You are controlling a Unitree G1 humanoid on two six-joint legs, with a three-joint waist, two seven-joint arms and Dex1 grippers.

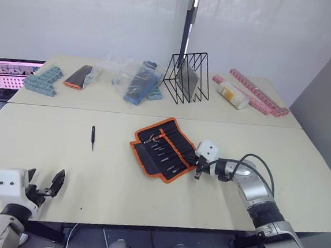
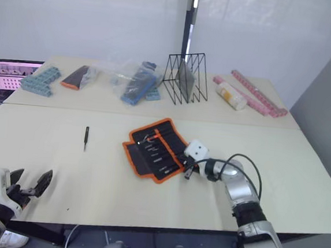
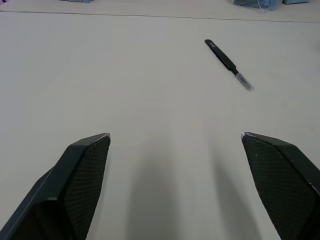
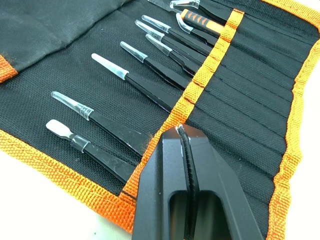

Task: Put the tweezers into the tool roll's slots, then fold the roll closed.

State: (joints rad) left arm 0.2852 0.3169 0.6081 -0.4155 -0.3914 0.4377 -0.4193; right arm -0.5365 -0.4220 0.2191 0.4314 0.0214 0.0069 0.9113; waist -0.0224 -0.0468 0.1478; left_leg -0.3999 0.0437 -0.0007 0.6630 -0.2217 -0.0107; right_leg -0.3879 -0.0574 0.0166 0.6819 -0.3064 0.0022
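Observation:
The tool roll point(image 1: 162, 147) lies open at mid-table, black with orange edging. Several tweezers point(image 4: 150, 90) sit in its slots point(image 4: 235, 115), their clear-capped tips sticking out. Another black pair of tweezers point(image 1: 92, 137) lies loose on the table well left of the roll, also seen ahead of the left fingers point(image 3: 229, 64). My right gripper point(image 1: 197, 164) is shut at the roll's right edge, its fingertips point(image 4: 172, 137) resting on the orange band point(image 4: 200, 85) across the slots. I cannot tell whether anything is pinched there. My left gripper point(image 1: 46, 178) hovers open near the front left edge, holding nothing.
Along the back stand a black wire rack point(image 1: 187, 78), a plastic bag of blue items point(image 1: 135, 81), a small black-and-orange pouch point(image 1: 80, 76), blue trays point(image 1: 43, 79), a bottle point(image 1: 233, 95) and pink strips point(image 1: 258, 91). A laptop screen point(image 1: 10, 74) is at far left.

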